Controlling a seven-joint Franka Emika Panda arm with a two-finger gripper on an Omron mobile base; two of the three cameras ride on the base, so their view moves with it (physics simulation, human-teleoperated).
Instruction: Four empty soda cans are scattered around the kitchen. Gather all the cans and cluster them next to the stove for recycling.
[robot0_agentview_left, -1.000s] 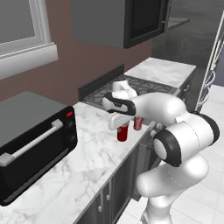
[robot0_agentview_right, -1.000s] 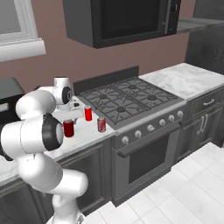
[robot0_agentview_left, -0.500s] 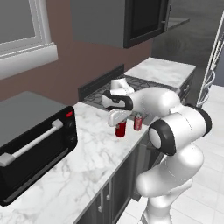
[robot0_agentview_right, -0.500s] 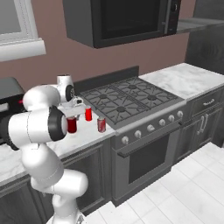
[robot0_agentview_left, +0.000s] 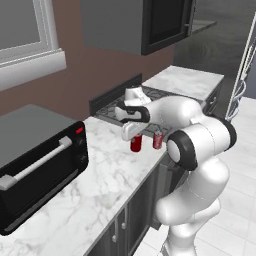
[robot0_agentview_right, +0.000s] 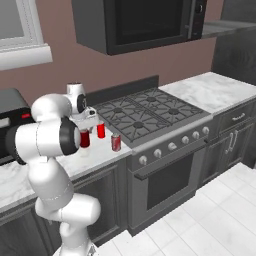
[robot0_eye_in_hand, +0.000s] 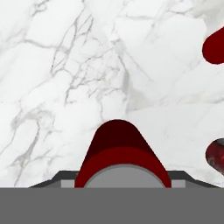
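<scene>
While the hand view shows the end effector gripping a red can, the right base view reveals the stove.

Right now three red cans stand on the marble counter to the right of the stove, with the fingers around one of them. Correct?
Not quite: the three red cans stand left of the stove, not right, as the right base view shows. They are on the marble counter, one between the fingers.

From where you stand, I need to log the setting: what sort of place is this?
A home-style kitchen, rendered rather than real. A gas stove with front knobs sits in a marble counter, a black microwave hangs above it, and a toaster oven stands on the counter.
</scene>
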